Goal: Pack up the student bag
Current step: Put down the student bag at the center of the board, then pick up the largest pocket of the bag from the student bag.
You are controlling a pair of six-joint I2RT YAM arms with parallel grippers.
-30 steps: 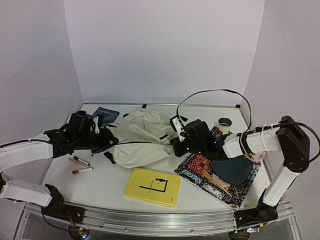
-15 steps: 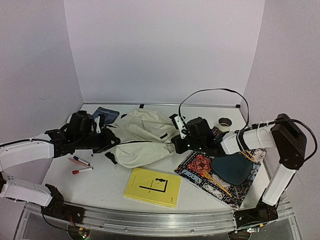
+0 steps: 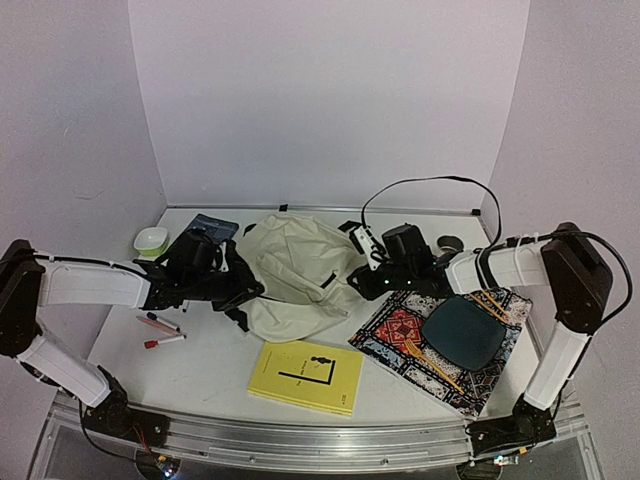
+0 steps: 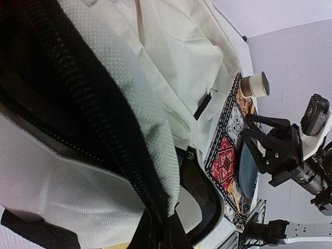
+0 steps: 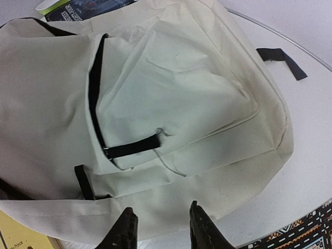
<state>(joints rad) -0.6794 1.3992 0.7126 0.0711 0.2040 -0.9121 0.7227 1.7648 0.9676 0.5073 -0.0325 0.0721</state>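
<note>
The student bag (image 3: 300,280), cream fabric with black straps and zipper lines, lies slumped across the middle of the table. My left gripper (image 3: 238,292) is at its left edge and is shut on the bag's black zippered rim (image 4: 129,171); grey mesh lining (image 4: 62,192) fills the left wrist view. My right gripper (image 3: 368,286) stands open at the bag's right side. In the right wrist view its two dark fingertips (image 5: 126,228) are spread just short of the cream fabric (image 5: 171,98), with nothing between them.
A yellow book (image 3: 305,373) lies in front of the bag. To the right, a patterned placemat (image 3: 400,330) carries a dark teal plate (image 3: 462,332) and an orange fork (image 3: 430,362). A cup is behind it. Markers (image 3: 160,330), a blue booklet (image 3: 212,228) and a small bowl (image 3: 151,240) are at the left.
My right gripper has opened and let go of the bag. The left arm has reached right with the bag's edge, shifting the bag rightwards and uncovering the bowl.
</note>
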